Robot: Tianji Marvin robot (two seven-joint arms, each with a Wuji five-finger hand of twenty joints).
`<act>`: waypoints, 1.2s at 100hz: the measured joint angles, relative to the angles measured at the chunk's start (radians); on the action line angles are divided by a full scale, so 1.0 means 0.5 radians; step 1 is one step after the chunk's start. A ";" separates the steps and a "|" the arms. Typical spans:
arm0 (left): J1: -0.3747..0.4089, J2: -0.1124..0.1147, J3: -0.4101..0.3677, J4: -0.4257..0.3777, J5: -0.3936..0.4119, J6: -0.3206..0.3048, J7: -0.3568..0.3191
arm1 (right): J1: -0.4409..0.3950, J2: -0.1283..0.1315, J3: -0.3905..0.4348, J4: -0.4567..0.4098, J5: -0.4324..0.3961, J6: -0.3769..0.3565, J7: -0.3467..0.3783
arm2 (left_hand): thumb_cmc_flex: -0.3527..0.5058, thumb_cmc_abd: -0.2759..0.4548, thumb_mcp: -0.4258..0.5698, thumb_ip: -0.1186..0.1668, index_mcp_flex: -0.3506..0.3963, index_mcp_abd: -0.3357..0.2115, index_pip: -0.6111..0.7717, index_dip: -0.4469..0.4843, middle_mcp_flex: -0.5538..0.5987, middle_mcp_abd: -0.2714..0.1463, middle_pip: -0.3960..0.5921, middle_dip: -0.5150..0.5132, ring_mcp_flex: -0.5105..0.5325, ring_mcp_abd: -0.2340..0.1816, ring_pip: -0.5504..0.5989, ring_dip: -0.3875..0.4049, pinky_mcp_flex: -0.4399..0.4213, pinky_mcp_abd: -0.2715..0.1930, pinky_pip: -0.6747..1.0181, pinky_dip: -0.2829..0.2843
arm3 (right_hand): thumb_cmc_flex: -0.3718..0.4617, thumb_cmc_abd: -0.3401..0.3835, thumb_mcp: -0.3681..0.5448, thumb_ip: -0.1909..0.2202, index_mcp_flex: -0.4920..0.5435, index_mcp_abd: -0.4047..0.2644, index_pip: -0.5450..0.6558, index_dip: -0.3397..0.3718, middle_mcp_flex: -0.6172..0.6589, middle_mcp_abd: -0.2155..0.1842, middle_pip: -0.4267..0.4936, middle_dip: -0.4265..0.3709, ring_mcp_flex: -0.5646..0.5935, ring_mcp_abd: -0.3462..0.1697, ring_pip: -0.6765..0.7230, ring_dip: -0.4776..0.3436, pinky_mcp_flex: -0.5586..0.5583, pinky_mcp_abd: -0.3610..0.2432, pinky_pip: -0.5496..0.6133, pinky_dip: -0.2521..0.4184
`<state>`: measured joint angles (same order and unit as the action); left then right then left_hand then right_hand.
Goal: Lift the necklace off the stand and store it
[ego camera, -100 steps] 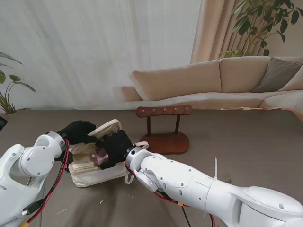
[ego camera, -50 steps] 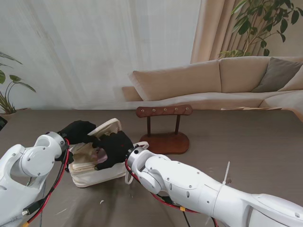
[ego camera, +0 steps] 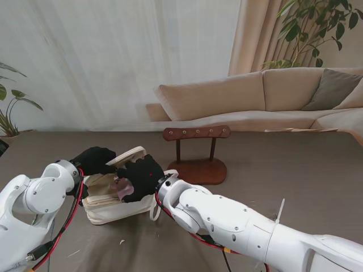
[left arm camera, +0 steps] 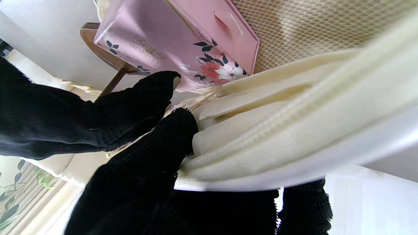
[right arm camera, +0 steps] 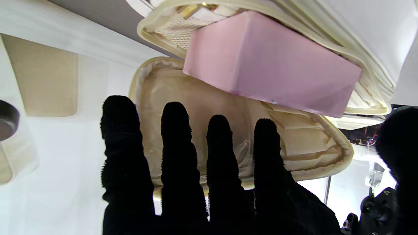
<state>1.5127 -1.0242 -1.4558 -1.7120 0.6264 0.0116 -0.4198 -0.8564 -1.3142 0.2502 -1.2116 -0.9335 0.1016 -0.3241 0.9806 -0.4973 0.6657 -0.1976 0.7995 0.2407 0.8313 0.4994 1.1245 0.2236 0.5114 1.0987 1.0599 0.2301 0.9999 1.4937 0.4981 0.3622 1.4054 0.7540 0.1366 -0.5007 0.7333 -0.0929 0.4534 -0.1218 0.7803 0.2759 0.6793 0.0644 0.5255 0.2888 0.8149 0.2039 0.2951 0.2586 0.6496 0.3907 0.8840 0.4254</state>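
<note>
Two black-gloved hands meet at the open cream fabric zip pouch (ego camera: 110,201) on the bench. The left hand (ego camera: 93,160) grasps its lid edge; the right hand (ego camera: 140,177) hovers released, fingers spread, over a pink flowered box (ego camera: 123,188) inside. The necklace cannot be made out; the brown wooden stand (ego camera: 197,152) is just beside the pouch.

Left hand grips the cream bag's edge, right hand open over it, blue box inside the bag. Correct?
Not quite: the box is pink, not blue, as the right wrist view shows. The rest holds: left hand grips the cream bag edge, right hand open over it.
</note>
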 measured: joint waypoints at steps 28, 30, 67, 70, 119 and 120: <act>0.020 0.006 -0.001 -0.040 0.008 -0.001 -0.033 | 0.002 -0.008 -0.010 0.083 0.007 0.050 -0.077 | 0.000 -0.002 -0.001 0.000 0.000 0.000 0.002 0.000 0.000 0.002 0.000 0.000 0.000 0.000 0.000 0.000 0.000 0.000 0.000 0.000 | 0.331 -0.002 -0.089 0.018 0.333 0.003 0.217 0.115 0.391 -0.074 0.284 0.241 0.373 -0.112 0.360 0.246 0.001 -0.100 0.248 0.000; 0.020 0.006 0.000 -0.042 0.008 -0.001 -0.036 | 0.002 -0.011 -0.011 0.090 0.009 0.053 -0.081 | 0.000 -0.002 -0.001 0.000 0.000 0.000 0.002 0.000 0.000 0.002 0.000 0.000 0.000 0.000 0.000 0.000 0.000 0.000 0.000 0.000 | 0.350 0.001 -0.115 0.018 0.354 0.005 0.221 0.126 0.406 -0.077 0.304 0.262 0.396 -0.131 0.380 0.257 0.001 -0.101 0.263 0.000; 0.021 0.013 0.013 -0.087 0.008 -0.006 -0.068 | 0.014 -0.149 -0.073 0.272 0.096 0.120 -0.186 | 0.000 -0.005 -0.005 -0.001 0.000 0.002 0.003 -0.001 0.000 0.004 0.000 0.000 0.000 0.000 0.000 0.000 0.000 0.000 0.000 0.000 | 0.438 -0.010 -0.161 0.019 0.490 0.124 0.368 0.273 0.629 -0.087 0.432 0.462 0.663 -0.214 0.595 0.400 0.001 -0.172 0.452 0.031; 0.024 0.013 0.011 -0.094 0.010 -0.006 -0.069 | 0.016 -0.160 -0.079 0.284 0.103 0.122 -0.190 | 0.004 -0.005 -0.005 -0.001 0.000 0.010 0.003 -0.001 0.000 0.005 0.000 0.000 0.000 0.000 0.000 0.000 0.000 0.000 0.000 0.000 | 0.441 -0.010 -0.161 0.019 0.492 0.135 0.379 0.274 0.630 -0.076 0.434 0.469 0.663 -0.213 0.595 0.401 0.001 -0.172 0.460 0.031; 0.055 0.024 0.045 -0.128 0.069 -0.071 -0.076 | -0.170 0.081 0.149 -0.198 0.128 -0.012 0.116 | 0.022 -0.012 -0.020 -0.004 0.000 0.041 0.004 -0.007 -0.002 0.014 0.000 0.005 0.000 0.000 0.000 0.000 0.000 0.000 0.000 0.000 | 0.267 -0.068 -0.143 0.038 0.447 0.022 0.196 0.186 0.580 -0.049 0.268 0.411 0.596 -0.182 0.464 0.401 0.001 -0.174 0.461 0.031; 0.055 0.024 0.046 -0.128 0.072 -0.074 -0.079 | -0.179 0.087 0.161 -0.210 0.126 -0.015 0.119 | 0.022 -0.011 -0.020 -0.004 0.000 0.041 0.004 -0.007 -0.002 0.014 0.000 0.005 0.000 0.000 0.000 0.000 0.000 0.000 0.000 0.000 | 0.267 -0.068 -0.140 0.038 0.447 0.020 0.195 0.186 0.577 -0.049 0.268 0.410 0.596 -0.179 0.464 0.401 0.001 -0.174 0.461 0.031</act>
<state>1.5402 -1.0120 -1.4327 -1.7757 0.6624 -0.0253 -0.4594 -0.9460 -1.2706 0.3310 -1.3166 -0.8704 0.0939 -0.2646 0.9915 -0.5031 0.6557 -0.1995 0.7995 0.2611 0.8334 0.4961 1.1234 0.2305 0.5115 1.1011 1.0599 0.2301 0.9999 1.4937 0.4981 0.3622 1.4055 0.7540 0.2699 -0.5347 0.6631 -0.0738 0.6769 -0.1115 0.8779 0.3689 0.9680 0.0399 0.6593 0.4939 1.1128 0.1146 0.5272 0.4593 0.6501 0.3039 1.1143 0.4411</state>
